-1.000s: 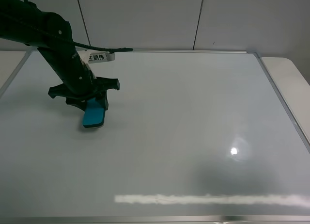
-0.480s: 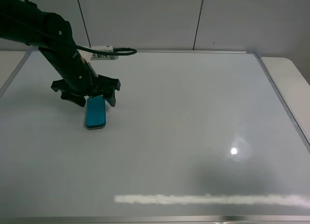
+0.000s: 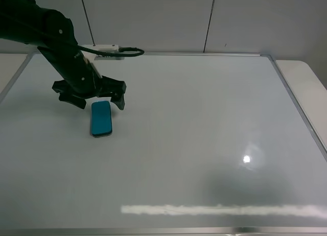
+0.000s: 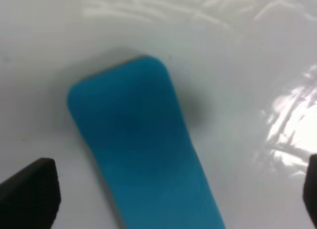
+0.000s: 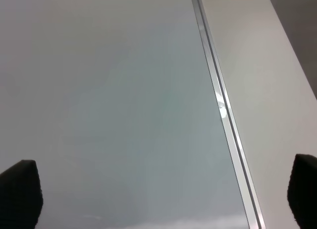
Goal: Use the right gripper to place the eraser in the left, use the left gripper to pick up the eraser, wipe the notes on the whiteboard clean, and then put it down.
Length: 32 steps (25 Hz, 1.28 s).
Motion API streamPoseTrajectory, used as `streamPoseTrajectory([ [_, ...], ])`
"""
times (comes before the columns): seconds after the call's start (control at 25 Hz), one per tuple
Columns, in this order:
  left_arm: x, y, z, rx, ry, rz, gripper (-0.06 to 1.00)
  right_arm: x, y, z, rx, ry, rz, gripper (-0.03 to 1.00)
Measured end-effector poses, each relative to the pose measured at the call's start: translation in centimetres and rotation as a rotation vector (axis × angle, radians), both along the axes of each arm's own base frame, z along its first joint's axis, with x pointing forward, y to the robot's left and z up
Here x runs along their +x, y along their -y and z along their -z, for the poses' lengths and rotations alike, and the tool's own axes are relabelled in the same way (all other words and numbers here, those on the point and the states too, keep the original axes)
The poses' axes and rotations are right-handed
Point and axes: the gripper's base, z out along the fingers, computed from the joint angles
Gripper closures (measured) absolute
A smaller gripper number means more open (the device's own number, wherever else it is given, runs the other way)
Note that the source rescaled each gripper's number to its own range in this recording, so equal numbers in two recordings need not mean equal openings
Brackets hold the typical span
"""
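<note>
The teal-blue eraser (image 3: 101,118) lies flat on the whiteboard (image 3: 204,118) at its left side, held by nothing. My left gripper (image 3: 97,101) hovers just behind and above the eraser's far end, open, one finger on either side. In the left wrist view the eraser (image 4: 143,154) fills the middle, and both fingertips (image 4: 29,194) stand well apart from it. My right gripper (image 5: 161,194) is open over the bare board near its silver frame (image 5: 223,115); the exterior view does not show it. The notes are out of view.
A white labelled plug and black cable (image 3: 110,53) trail from the left wrist over the board's far edge. Beyond the right frame lies a white tabletop (image 3: 306,83). A bright glare spot (image 3: 247,159) and a light strip (image 3: 219,210) reflect on the board.
The left gripper opened and let go of the eraser, which went from tilted to lying flat on the board. The gripper then lifted and drew back slightly.
</note>
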Motion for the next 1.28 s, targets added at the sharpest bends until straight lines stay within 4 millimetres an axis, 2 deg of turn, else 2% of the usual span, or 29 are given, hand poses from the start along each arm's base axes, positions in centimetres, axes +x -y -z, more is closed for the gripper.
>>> streamPoseTrajectory([
  [0.16, -0.9, -0.2, -3.6, -0.007, 0.157, 0.05, -0.05, 0.0, 0.0, 0.0, 0.0, 0.0, 0.0, -0.03],
  [0.28, -2.6, -1.0, -5.9, -0.062, 0.325, 0.055, -0.05, 0.0, 0.0, 0.0, 0.0, 0.0, 0.0, -0.03],
  [0.52, -7.7, -3.2, -11.4, -0.183, 0.613, 0.051, -0.05, 0.0, 0.0, 0.0, 0.0, 0.0, 0.0, -0.03],
  [0.68, -11.0, -5.8, -14.7, -0.163, 0.723, 0.039, -0.05, 0.0, 0.0, 0.0, 0.0, 0.0, 0.0, -0.03],
  [0.88, -15.5, -9.5, -17.4, -0.025, 0.772, 0.017, -0.05, 0.0, 0.0, 0.0, 0.0, 0.0, 0.0, -0.03],
  [1.08, -20.2, -12.7, -19.5, 0.04, 0.851, -0.097, -0.05, 0.0, 0.0, 0.0, 0.0, 0.0, 0.0, -0.03],
  [1.28, -24.6, -14.9, -20.1, 0.111, 0.893, -0.24, -0.05, 0.0, 0.0, 0.0, 0.0, 0.0, 0.0, -0.03],
])
